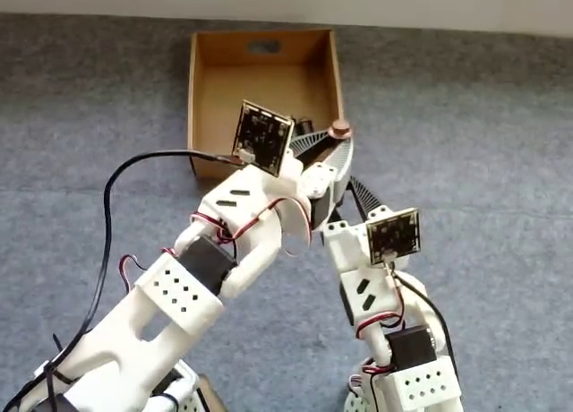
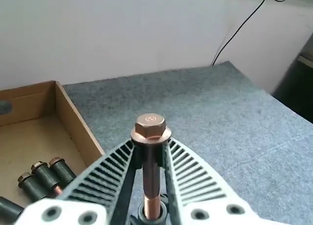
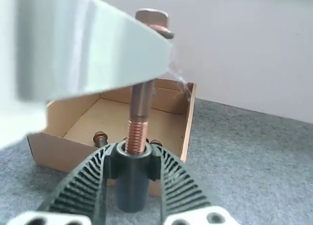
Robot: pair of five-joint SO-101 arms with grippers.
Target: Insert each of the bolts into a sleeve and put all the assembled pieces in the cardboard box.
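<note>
My left gripper (image 2: 151,154) is shut on a copper bolt (image 2: 150,137), held upright with its hex head up. The bolt's threaded end (image 3: 134,137) enters the top of a dark sleeve (image 3: 131,178), on which my right gripper (image 3: 131,173) is shut. In the high view the bolt head (image 1: 339,129) sits by the cardboard box's (image 1: 197,72) near right corner, above both grippers. Several assembled pieces (image 2: 44,173) lie inside the box.
The open cardboard box (image 3: 188,122) stands on grey carpet (image 1: 466,116) at the back centre. A black cable (image 1: 107,206) loops off the left arm. A white wall rises behind the table.
</note>
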